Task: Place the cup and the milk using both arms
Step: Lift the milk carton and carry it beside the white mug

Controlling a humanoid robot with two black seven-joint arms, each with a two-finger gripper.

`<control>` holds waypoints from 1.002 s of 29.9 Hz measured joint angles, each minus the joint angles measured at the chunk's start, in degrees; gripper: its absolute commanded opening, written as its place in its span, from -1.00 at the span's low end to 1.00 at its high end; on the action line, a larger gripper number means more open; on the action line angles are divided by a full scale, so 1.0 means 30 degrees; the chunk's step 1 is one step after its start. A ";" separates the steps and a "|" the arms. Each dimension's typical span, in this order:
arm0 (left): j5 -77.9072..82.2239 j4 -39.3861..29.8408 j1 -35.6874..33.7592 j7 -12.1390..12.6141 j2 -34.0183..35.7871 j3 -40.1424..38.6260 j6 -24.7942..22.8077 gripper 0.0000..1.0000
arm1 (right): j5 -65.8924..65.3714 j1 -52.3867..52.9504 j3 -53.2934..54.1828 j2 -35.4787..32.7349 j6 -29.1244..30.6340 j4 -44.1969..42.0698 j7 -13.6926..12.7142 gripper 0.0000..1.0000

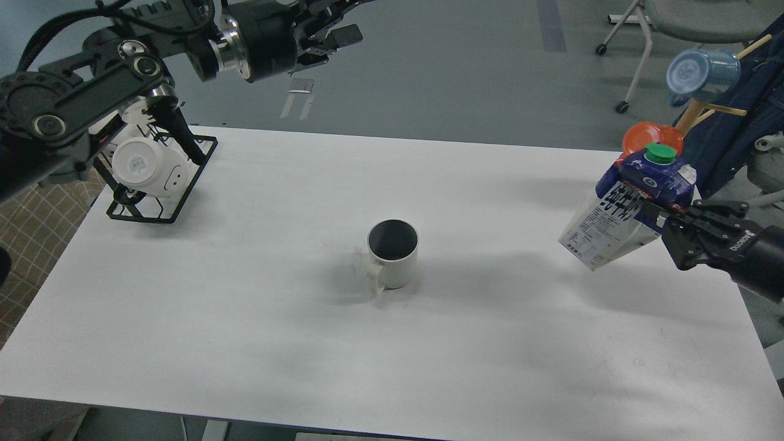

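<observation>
R gripper (658, 222) pinches milk carton (631, 208) at its side, held above table (245, 343) near R edge; long axis tilted, green cap (660, 153) up-right. Cup (393, 253) upright well left of it, nothing inside, handle toward cam. L gripper (331, 30) fingers apart, holding nothing, high up at top-middle of view, well right of black rack (160, 184) w/ white mug (148, 166).

The cup (393, 253) is cream-white, vertically ribbed, dark grey inside. The milk (625, 211) carton is dark blue and white, with black characters and a green cap. The table (245, 318) is white.
</observation>
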 measured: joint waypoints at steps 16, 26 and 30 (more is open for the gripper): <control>-0.0003 0.0011 0.0224 0.0013 0.0039 0.0005 0.0025 0.90 | -0.0574 0.4668 -0.4600 0.8269 0.0000 -0.5621 -0.0003 -1.00; -0.0003 0.0014 0.0378 -0.0013 0.0232 -0.0025 0.0033 0.90 | -0.0540 0.4849 -0.4999 1.1152 0.0000 -0.7467 -0.0003 -1.00; -0.0003 0.0013 0.0380 -0.0013 0.0239 -0.0027 0.0032 0.90 | -0.0519 0.4762 -0.5043 1.1713 0.0000 -0.7792 -0.0004 -1.00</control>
